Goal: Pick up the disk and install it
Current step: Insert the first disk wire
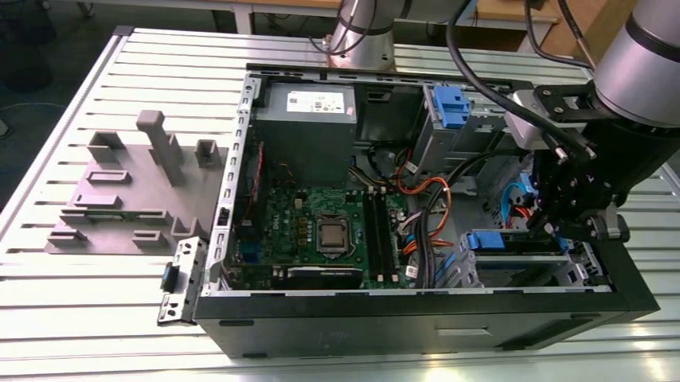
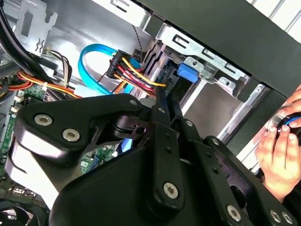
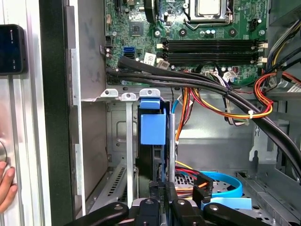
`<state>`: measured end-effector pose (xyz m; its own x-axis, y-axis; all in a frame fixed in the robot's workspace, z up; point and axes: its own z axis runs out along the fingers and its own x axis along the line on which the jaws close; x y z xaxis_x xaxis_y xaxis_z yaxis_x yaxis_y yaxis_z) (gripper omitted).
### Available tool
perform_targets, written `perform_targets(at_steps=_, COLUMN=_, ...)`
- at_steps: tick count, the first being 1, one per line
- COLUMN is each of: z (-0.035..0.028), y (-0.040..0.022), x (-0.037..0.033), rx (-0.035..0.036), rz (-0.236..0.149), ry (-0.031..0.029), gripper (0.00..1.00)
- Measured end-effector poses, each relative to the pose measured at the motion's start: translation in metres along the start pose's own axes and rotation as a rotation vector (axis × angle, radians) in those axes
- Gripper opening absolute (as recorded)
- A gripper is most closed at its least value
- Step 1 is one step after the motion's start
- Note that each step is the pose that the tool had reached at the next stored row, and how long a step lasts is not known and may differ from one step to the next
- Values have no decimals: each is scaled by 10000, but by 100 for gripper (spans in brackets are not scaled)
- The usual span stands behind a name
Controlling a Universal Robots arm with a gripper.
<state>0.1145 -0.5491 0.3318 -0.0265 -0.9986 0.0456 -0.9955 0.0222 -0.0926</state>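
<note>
Looking at the exterior view, the gripper hung over the drive bay holding the disk. In the first wrist view, the disk stood edge-on between the bay rails, pinched by its rear edge; rigid, fairly heavy, shock-sensitive.

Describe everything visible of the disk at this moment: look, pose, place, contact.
The disk shows as a bright blue plastic carrier end with a dark body behind it, standing on edge in a slot of the grey metal drive bay at the open computer case's lower corner. The hand sits right at its near end, black links flanking it. In the exterior view it lies under the arm.
</note>
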Motion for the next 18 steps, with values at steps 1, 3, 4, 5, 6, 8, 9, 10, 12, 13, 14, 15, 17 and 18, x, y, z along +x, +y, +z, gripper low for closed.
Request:
perform_targets(at_steps=1, z=5, y=0, x=0, rx=0, rz=5, ry=-1, gripper=16)
perform_targets(at_steps=3, z=18, y=2, x=0, rx=-1, rz=13, ry=-1, gripper=16)
perform_targets(at_steps=4, z=25, y=2, x=-1, rx=-1, rz=17, ry=-1, gripper=16)
perform_targets(at_steps=5, z=32, y=3, x=-1, rx=-2, rz=21, ry=-1, gripper=16)
perform_targets(at_steps=6, z=37, y=4, x=-1, rx=-2, rz=24, ry=1, gripper=16)
perform_targets(at_steps=8, z=39, y=4, x=-1, rx=-2, rz=27, ry=2, gripper=16)
perform_targets(at_steps=9, z=39, y=4, x=-1, rx=-2, rz=27, ry=2, gripper=16)
perform_targets(at_steps=10, z=40, y=4, x=-2, rx=-2, rz=27, ry=0, gripper=16)
perform_targets(at_steps=12, z=41, y=4, x=-2, rx=-2, rz=27, ry=-1, gripper=16)
perform_targets(at_steps=13, z=41, y=4, x=-2, rx=-2, rz=28, ry=-2, gripper=16)
perform_targets(at_steps=14, z=43, y=5, x=-2, rx=-3, rz=28, ry=-7, gripper=18)
perform_targets(at_steps=15, z=41, y=4, x=-2, rx=-2, rz=28, ry=-7, gripper=18)
perform_targets(at_steps=17, z=19, y=2, x=-1, rx=-2, rz=27, ry=-2, gripper=24)
perform_targets(at_steps=18, z=4, y=1, x=0, rx=-2, rz=27, ry=-2, gripper=24)
